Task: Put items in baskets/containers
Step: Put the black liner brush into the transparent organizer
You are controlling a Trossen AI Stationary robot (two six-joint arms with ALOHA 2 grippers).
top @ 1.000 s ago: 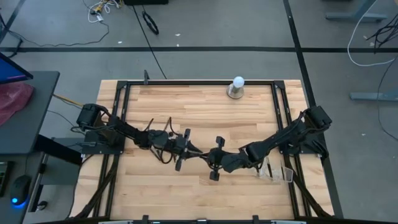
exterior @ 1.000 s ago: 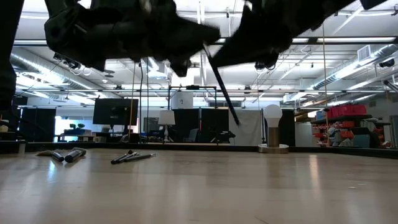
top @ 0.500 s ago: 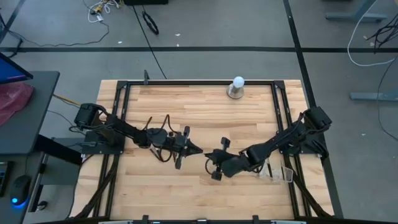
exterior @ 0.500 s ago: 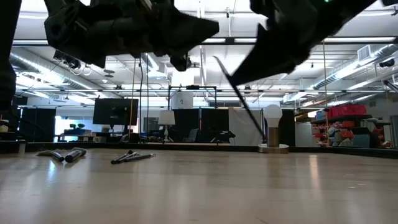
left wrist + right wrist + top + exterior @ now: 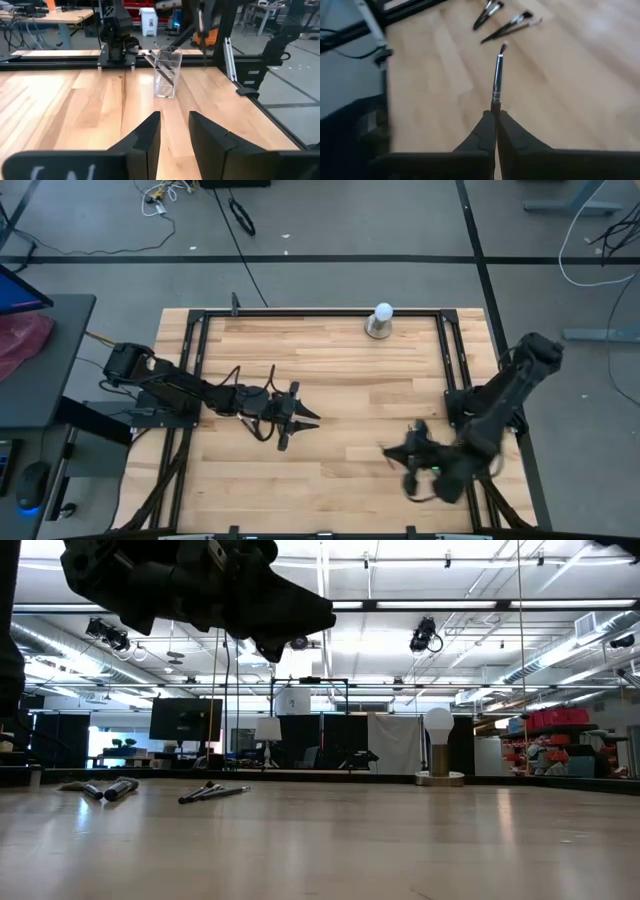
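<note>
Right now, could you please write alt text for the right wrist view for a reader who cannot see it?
The right gripper pinches the dark handle of a thin makeup brush, its small bristle tip pointing away above the wooden table. Several more brushes lie loose on the table beyond it.

Pale wooden table (image 5: pixel 330 370) with plank grain, edged by a black metal frame (image 5: pixel 300 312). On the far edge, right of centre, a white ball on a round metal base (image 5: pixel 380 321). In the low view, dark-handled makeup brushes (image 5: pixel 212 793) lying flat toward the left, two more brushes (image 5: pixel 108 789) further left. Clear plastic organiser (image 5: pixel 166 71) standing upright on the wood, brushes inside.
</note>
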